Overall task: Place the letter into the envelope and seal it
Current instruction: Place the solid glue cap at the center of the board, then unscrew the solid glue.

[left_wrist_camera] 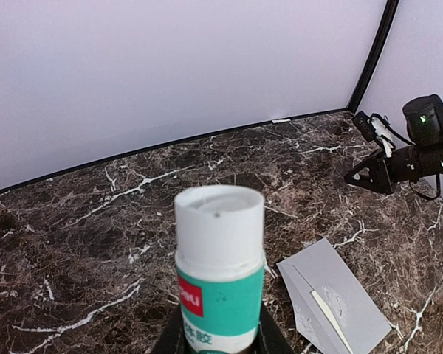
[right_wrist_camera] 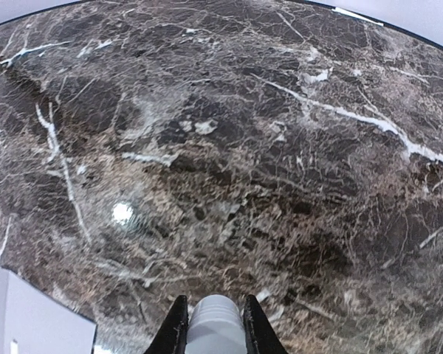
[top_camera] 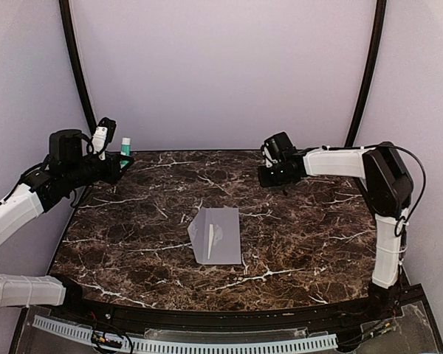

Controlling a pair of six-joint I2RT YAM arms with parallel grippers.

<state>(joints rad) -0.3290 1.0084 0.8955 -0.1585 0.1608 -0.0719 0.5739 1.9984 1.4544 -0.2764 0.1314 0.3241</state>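
**A:** Where is the envelope (top_camera: 226,245)?

**B:** Flat on the dark marble table (top_camera: 317,236), about the middle, between the two arms and well apart from both. It is plain grey, with nothing written on the face that shows.

**A:** And the letter (top_camera: 210,237)?

**B:** Only a thin cream sliver shows along a seam of the envelope. The rest is hidden.

**A:** The left gripper (left_wrist_camera: 218,338)?

**B:** It hangs over the far left corner of the table. Its fingers are closed narrowly on the lower body of a glue stick (left_wrist_camera: 218,258), which it holds upright. The stick has a white top and a teal label.

**A:** Any writing on it?

**B:** There is a red patch with white letters, cut off by the curve; I make out "eli" at most. Below it are white Chinese characters, half out of frame and not readable.

**A:** The right gripper (right_wrist_camera: 214,313)?

**B:** It is above the far right part of the table, with its jaws pinched on a small pale cylinder (right_wrist_camera: 215,326) with a rounded end. I can't tell what that is, and I see no marking on it.
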